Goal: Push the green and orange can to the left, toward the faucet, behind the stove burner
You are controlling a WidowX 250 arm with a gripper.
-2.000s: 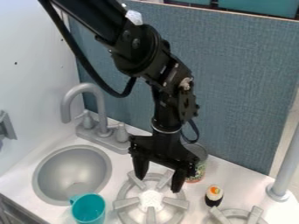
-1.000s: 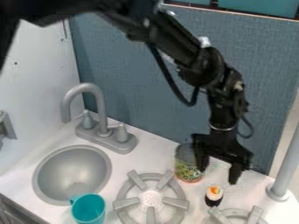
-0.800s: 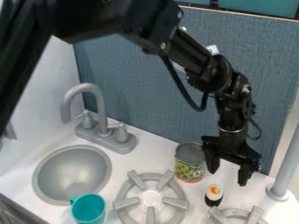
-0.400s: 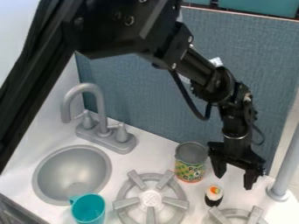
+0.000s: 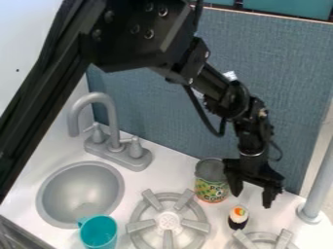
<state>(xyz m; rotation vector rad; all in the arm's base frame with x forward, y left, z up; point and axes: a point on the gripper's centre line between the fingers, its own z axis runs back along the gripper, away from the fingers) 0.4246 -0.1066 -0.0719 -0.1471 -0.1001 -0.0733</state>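
1. Gripper (image 5: 251, 200), black and two-fingered, is hanging over the white countertop (image 5: 170, 170), its jaws standing wide apart.
2. Small rounded toy (image 5: 238, 215), white on top with an orange patch and black at the base, is sitting upright just below the gripper in the view, near its fingertips.
3. Cylindrical can (image 5: 211, 189) with a green and orange patterned label and a grey top is standing upright close beside one finger, crowding that side; whether the two are touching, one cannot tell.
4. Grey upright post (image 5: 317, 189) is rising at the right edge, bounding the other side, while a blue-grey textured panel (image 5: 162, 107) is walling off the back.
5. Round grey stove burner (image 5: 168, 221) with raised spokes is lying in front of the can, and a second grey spoked burner (image 5: 263, 237) is showing at the bottom edge, near the toy.
6. Round grey sink basin (image 5: 78, 194) is occupying the left, with a curved grey faucet (image 5: 112, 116) rising behind it and a teal handled cup (image 5: 99, 233) standing near its front rim.
7. Jointed black arm (image 5: 137, 36) is slanting across the upper view, partly blocking the panel.
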